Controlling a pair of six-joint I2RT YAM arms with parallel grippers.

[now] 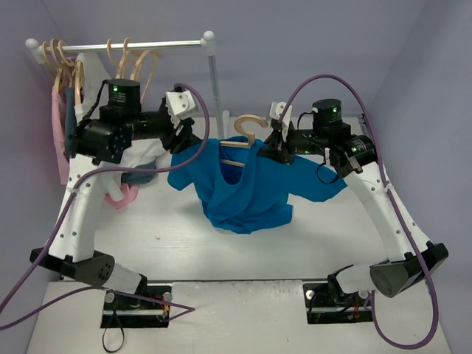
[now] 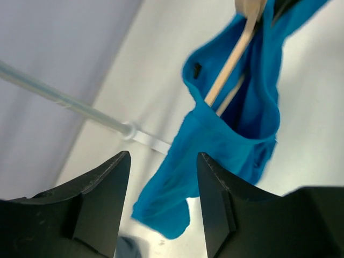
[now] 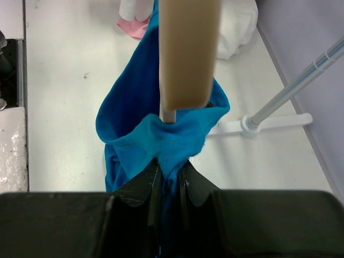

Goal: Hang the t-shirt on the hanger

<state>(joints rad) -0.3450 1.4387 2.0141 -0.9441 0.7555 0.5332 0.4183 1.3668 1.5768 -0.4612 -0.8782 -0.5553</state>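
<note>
The blue t-shirt [image 1: 243,188] hangs in the middle of the table, draped over the pale wooden hanger [image 1: 251,125], whose hook sticks up above the cloth. My right gripper [image 1: 276,147] is shut on the shirt's shoulder, where the cloth wraps one hanger arm. The right wrist view shows the jaws of the right gripper [image 3: 171,164] pinching blue t-shirt fabric [image 3: 156,140] just below the hanger [image 3: 188,54]. My left gripper [image 1: 184,140] is at the shirt's left side. In its wrist view the left gripper [image 2: 163,156] is open and empty, with the t-shirt [image 2: 236,134] and hanger [image 2: 231,64] beyond it.
A clothes rack [image 1: 125,46] at the back left carries several spare wooden hangers and garments. Its upright pole [image 1: 215,88] stands just behind the shirt, and its base [image 3: 258,124] rests on the table. White and pink garments [image 1: 122,195] lie at the left.
</note>
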